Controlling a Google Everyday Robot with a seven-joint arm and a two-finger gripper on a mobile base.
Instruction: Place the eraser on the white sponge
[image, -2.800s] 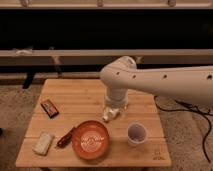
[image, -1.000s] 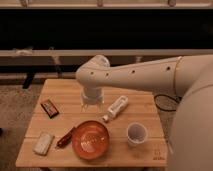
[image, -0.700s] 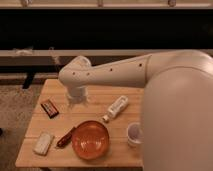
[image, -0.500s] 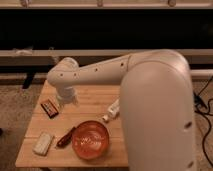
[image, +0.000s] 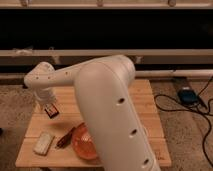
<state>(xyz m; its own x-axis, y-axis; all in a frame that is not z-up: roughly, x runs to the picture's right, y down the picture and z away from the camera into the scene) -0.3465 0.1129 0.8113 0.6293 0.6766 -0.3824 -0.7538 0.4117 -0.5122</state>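
Gripper at the eraser, jaws wide
Eraser near the table's left edge; white sponge at its front-left corner

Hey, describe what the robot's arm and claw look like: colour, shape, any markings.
The arm is glossy white: thick rounded tubular links, a bulbous joint, and a row of small dark holes along the big near link. No cables show on it. The claw hangs just above the eraser on the table, largely hidden behind the white wrist.
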